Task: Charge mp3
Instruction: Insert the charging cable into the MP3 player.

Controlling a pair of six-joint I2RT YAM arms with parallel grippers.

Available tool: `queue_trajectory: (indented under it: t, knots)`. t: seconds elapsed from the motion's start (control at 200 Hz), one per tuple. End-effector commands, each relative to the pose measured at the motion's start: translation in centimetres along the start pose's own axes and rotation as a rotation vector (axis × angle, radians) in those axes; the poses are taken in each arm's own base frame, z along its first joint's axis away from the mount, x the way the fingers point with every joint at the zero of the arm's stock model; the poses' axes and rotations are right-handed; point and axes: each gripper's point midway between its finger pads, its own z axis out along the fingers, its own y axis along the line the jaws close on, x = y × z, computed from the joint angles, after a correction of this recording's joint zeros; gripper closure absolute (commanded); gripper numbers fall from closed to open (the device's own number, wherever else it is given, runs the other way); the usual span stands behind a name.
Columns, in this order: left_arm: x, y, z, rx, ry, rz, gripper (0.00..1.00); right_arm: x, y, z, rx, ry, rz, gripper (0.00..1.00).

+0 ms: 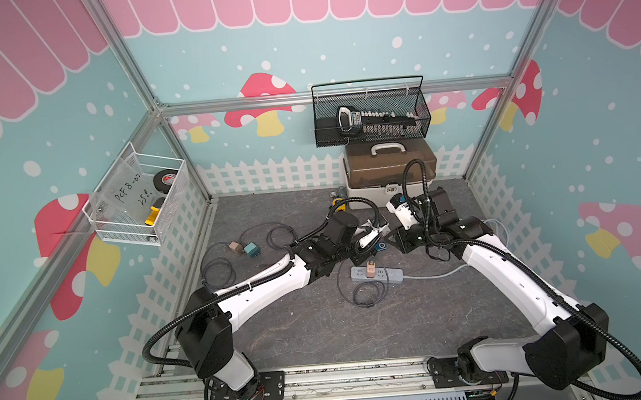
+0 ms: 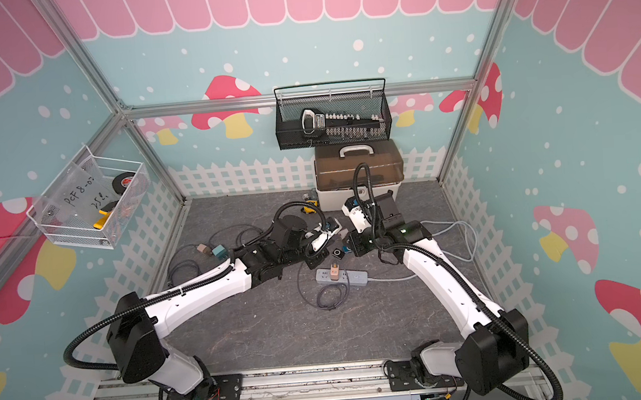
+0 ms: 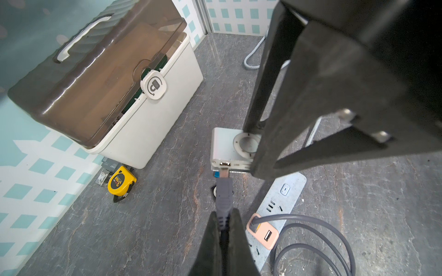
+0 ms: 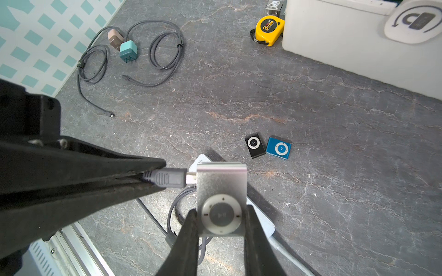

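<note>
Standing by the cell, I note both arms meeting above the grey table point(image 4: 334, 179), close over the power strip point(image 3: 282, 196).

Left gripper point(image 3: 224, 215): clenched on the grey cable plug point(image 3: 224, 191), gripped by its moulded rear, metal tip pointing forward.

Right gripper point(image 4: 221, 211): grasping the silver mp3 player point(image 4: 221, 181) by its two side edges. The player is held clear of the table, control wheel facing the wrist camera.

The plug tip meets the port on the player's edge. Whether it is fully seated cannot be told.

A grey cable enters a pink charger point(image 3: 265, 235) plugged into the power strip.

A black mp3 player point(image 4: 254, 145) and a blue mp3 player point(image 4: 278, 148) lie just beside each other on the table, apart from both grippers.

A teal charger point(image 4: 128, 50) and a beige charger point(image 4: 114, 38) lie among coiled cables near the left wall.

A yellow tape measure point(image 4: 269, 29) sits just beside the white storage box point(image 3: 143, 119) at the back.
</note>
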Motion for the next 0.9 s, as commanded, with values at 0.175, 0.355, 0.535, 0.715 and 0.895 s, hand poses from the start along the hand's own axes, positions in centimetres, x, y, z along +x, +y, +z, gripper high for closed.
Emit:
queue_trajectory:
  t: [0.175, 0.355, 0.535, 0.715, 0.895]
  knots:
    - [-1.7, -0.3, -0.1, -0.010, -0.050, 0.040, 1.00, 0.2, -0.3, -0.3, 0.044, -0.004, 0.011, 0.89]
    - [-1.2, -0.3, -0.2, -0.021, -0.041, 0.044, 1.00, 0.2, -0.3, -0.3, 0.044, -0.004, 0.006, 0.89]
    - [-0.9, -0.2, 0.2, -0.029, -0.029, 0.043, 1.00, -0.2, 0.0, -0.5, 0.027, -0.017, 0.000, 0.89]
    - [-0.7, -0.1, 0.4, -0.035, -0.021, 0.043, 1.00, -0.2, 0.3, -0.8, 0.016, -0.021, -0.007, 0.88]
    - [-0.7, -0.1, 0.7, -0.036, -0.020, 0.043, 1.00, -0.4, 0.7, -0.8, -0.006, -0.026, -0.008, 0.89]
